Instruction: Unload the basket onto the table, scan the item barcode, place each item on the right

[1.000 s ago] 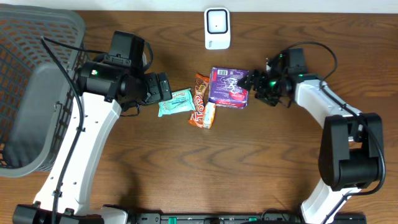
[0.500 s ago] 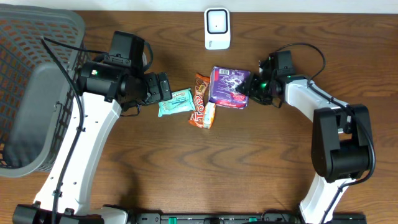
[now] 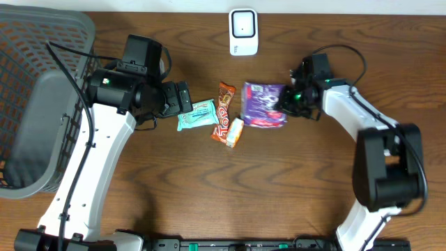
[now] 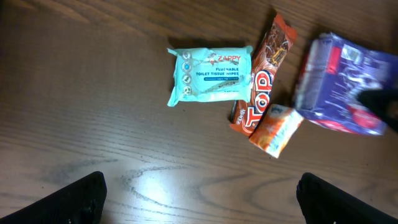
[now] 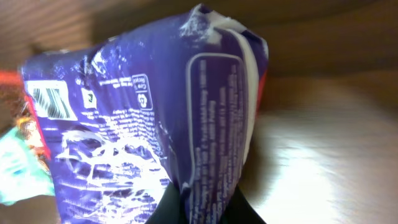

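Packet (image 3: pixel 262 104), purple, is clamped at its right edge by the right gripper (image 3: pixel 287 102), jaws closed on it. It sits just right of the candy bar (image 3: pixel 224 115), below the scanner (image 3: pixel 243 31). Barcode (image 5: pixel 48 101) faces the right wrist camera. Left gripper (image 3: pixel 185 98) has jaws wide apart, empty, beside the wipes pack (image 3: pixel 197 115).

We see bare bench (image 3: pixel 279 195) on the near side; Zappy wipes pack (image 3: pixel 196 115), Top bar (image 3: pixel 224 111) and orange sachet (image 3: pixel 235 131) crowd the centre, short of the scanner (image 3: pixel 243 31).

Purple packet (image 3: pixel 263 104), edge gripped (barcode (image 5: pixel 48 101) showing)
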Controlling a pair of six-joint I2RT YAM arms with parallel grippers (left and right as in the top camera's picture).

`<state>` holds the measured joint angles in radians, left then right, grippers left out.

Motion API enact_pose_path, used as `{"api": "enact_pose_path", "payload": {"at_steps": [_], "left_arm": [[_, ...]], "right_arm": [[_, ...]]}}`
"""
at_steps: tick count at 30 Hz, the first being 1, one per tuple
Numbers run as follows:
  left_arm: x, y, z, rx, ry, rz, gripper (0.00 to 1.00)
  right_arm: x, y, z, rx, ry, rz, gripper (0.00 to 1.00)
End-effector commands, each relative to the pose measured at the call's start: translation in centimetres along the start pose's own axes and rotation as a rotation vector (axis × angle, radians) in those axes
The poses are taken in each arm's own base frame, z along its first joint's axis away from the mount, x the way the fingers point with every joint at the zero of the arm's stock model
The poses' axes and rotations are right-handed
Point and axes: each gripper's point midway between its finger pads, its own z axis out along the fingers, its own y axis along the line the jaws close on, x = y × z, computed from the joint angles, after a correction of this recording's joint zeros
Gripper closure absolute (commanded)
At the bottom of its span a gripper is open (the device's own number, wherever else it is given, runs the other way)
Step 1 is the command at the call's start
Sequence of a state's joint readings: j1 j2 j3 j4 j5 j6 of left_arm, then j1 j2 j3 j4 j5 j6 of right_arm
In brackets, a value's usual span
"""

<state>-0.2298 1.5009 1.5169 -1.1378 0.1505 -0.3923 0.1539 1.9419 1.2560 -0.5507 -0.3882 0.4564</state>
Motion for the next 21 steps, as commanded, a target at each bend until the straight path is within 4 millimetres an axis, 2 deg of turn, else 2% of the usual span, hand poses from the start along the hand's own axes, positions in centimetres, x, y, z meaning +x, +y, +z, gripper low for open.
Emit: {"api": "enact_pose_path", "payload": {"at_steps": [1, 3, 4, 6, 8, 12, 14, 15, 16, 17, 18, 20, 21], "left_arm": [[-0.2, 0.1, -0.1, -0.008, -0.006, 0.002, 0.02], [-0.2, 0.1, -0.1, -0.008, -0.006, 0.002, 0.02], [-0.2, 0.1, -0.1, -0.008, -0.006, 0.002, 0.02], [-0.2, 0.1, -0.1, -0.008, -0.006, 0.002, 0.02], [-0.2, 0.1, -0.1, -0.008, -0.006, 0.002, 0.02], [-0.2, 0.1, -0.1, -0.008, -0.006, 0.002, 0.02], [-0.2, 0.1, -0.1, -0.008, -0.006, 0.002, 0.02], [-0.2, 0.1, -0.1, -0.008, -0.006, 0.002, 0.02], [-0.2, 0.1, -0.1, -0.008, -0.006, 0.002, 0.02], [-0.2, 0.1, -0.1, -0.008, -0.006, 0.002, 0.02], [-0.2, 0.1, -0.1, -0.008, -0.006, 0.002, 0.03], [-0.2, 0.1, -0.1, -0.008, -0.006, 0.002, 0.02], [-0.2, 0.1, -0.1, -0.008, -0.006, 0.002, 0.02]], "right_arm": [[-4.9, -2.9, -9.8, 0.457, -0.327, -0.095, 0.99], [-5.2, -4.3, -13.2, 0.62, -0.412, -0.09, 0.99], [-4.9, -5.3, -15.8, 0.747, -0.476, -0.067, 0.99], [-4.7, -7.2, -18.9, 0.947, -0.554, -0.037, 0.99], [-4.2, -8.9, -20.4, 1.112, -0.57, -0.034, 0.99], [-3.4, -10.5, -17.6, 1.159, -0.471, -0.061, 0.99], [-2.6, -11.0, -14.7, 1.143, -0.374, -0.082, 0.99], [-2.3, -11.1, -14.0, 1.137, -0.355, -0.081, 0.99], [-1.7, -11.0, -12.1, 1.123, -0.312, -0.091, 0.99], [-1.4, -10.6, -11.1, 1.106, -0.295, -0.101, 0.98], [-1.2, -10.1, -10.3, 1.083, -0.289, -0.107, 0.95], [-1.0, -8.2, -8.6, 1.012, -0.294, -0.131, 0.82], [-1.1, -7.0, -8.2, 0.987, -0.306, -0.152, 0.71]]}}
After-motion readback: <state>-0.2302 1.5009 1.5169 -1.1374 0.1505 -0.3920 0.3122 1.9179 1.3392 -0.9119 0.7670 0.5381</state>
